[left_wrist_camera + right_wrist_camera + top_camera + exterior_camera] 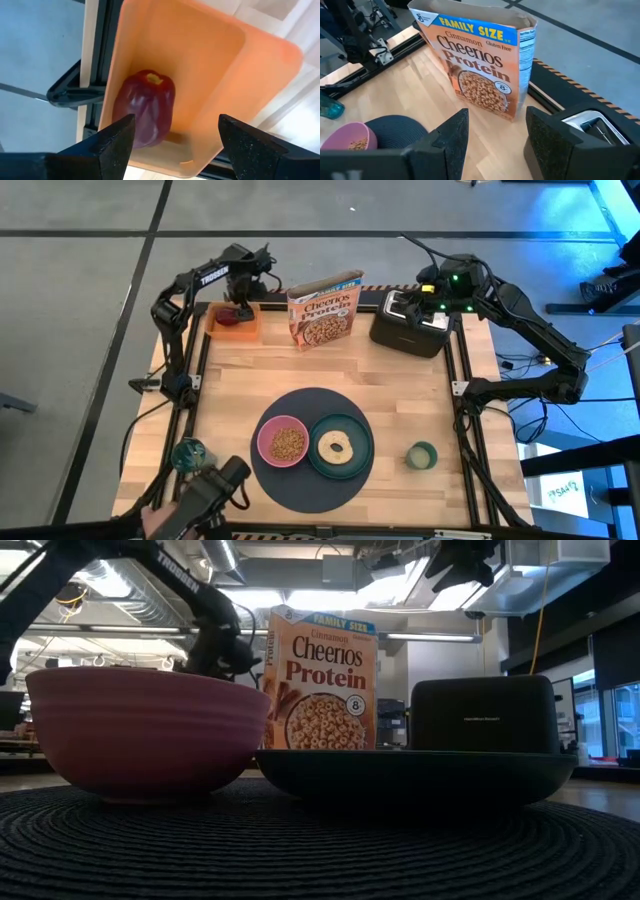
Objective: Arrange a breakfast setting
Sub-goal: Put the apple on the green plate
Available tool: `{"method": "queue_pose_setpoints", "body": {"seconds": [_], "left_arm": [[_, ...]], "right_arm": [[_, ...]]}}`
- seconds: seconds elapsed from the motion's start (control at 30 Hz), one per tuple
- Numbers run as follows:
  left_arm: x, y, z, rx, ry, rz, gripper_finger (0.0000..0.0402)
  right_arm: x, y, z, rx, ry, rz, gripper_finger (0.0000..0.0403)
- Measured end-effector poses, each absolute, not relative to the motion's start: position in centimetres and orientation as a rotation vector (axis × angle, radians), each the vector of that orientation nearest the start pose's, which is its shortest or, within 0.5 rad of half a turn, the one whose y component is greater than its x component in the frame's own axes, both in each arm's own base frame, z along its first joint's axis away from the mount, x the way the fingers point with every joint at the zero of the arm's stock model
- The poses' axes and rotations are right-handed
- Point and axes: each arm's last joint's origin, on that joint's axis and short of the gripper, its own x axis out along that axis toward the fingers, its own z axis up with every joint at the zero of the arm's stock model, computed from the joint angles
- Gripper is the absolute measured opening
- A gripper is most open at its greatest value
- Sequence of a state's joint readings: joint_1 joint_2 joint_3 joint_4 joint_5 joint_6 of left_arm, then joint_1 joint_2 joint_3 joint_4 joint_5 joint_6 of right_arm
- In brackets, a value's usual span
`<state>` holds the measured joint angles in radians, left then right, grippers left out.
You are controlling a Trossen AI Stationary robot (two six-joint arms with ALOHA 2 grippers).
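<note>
A round dark grey mat (300, 480) lies at the table's near middle. On it stand a pink bowl (282, 442) with cereal and a dark green plate (362, 462) bearing a bagel-like ring (334, 446). A small pale-green cup (421, 455) stands right of the mat. A dark red food piece (146, 107) lies in an orange tray (200, 60) at the far left. My left gripper (175, 145) is open above the tray, its fingers on either side of the piece without touching. My right gripper (495, 142) is open over the black toaster (410, 323). The spoon is not visible.
A Cheerios Protein box (324, 308) stands upright at the far middle, between tray and toaster. A teal glass object (188, 452) lies at the near left edge, beside a dark device (215, 485). Bare wood lies between the box and the mat.
</note>
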<state>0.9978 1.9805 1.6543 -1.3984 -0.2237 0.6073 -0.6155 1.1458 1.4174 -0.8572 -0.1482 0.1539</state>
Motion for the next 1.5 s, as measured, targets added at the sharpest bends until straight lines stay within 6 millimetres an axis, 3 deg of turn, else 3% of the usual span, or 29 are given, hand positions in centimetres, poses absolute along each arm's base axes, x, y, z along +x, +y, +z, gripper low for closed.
{"method": "queue_pose_setpoints", "body": {"seconds": [0.3, 0.73, 1.37, 1.5], "left_arm": [[18.2, 31.4, 22.3, -0.298, 1.824, 0.380, 0.0277], [16.8, 29.4, 18.5, -0.287, 2.043, 0.371, 0.0277], [17.9, 30.1, 17.8, -0.156, 2.016, 0.514, 0.0277], [18.2, 29.5, 18.1, -0.144, 2.053, 0.531, 0.0283]], "right_arm": [[17.5, -11.9, 41.4, 0.360, 0.515, -0.505, 0.0186], [17.4, -11.9, 41.3, 0.361, 0.527, -0.520, 0.0186], [17.4, -11.8, 41.3, 0.406, 0.517, -0.521, 0.0186], [17.3, -11.8, 41.4, 0.412, 0.509, -0.520, 0.0186]]}}
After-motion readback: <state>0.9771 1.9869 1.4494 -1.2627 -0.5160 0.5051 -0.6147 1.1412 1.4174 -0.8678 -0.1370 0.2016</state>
